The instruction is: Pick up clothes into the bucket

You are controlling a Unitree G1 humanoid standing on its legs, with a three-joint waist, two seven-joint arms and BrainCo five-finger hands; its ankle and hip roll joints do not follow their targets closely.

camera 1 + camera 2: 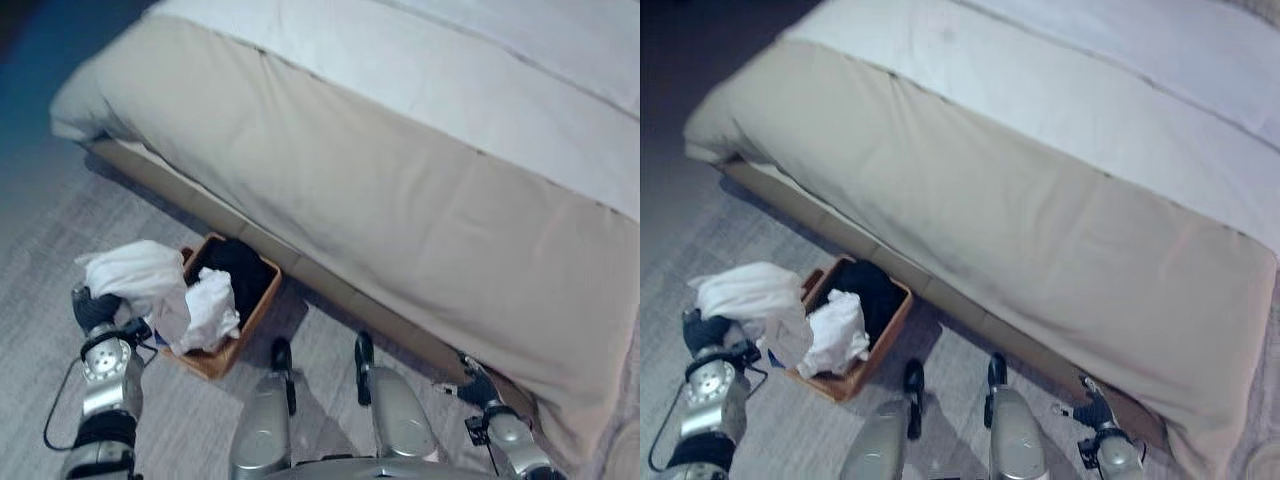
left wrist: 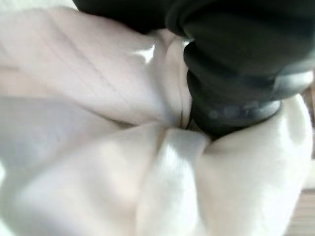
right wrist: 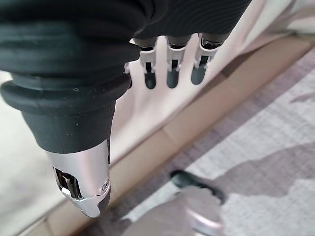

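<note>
Bunching crumpled white cloth [image 1: 140,275], apparently in its fingers, left hand [image 1: 95,308] nears woven basket [image 1: 228,352].

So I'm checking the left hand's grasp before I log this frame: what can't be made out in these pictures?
- Left hand: its fingers are buried in the white cloth, in the eye views and the left wrist view alike.
- Basket: its floor is covered by a dark garment and a second white cloth.
- Right hand: relaxed by the bed, its palm hidden by its dark cover.
</note>
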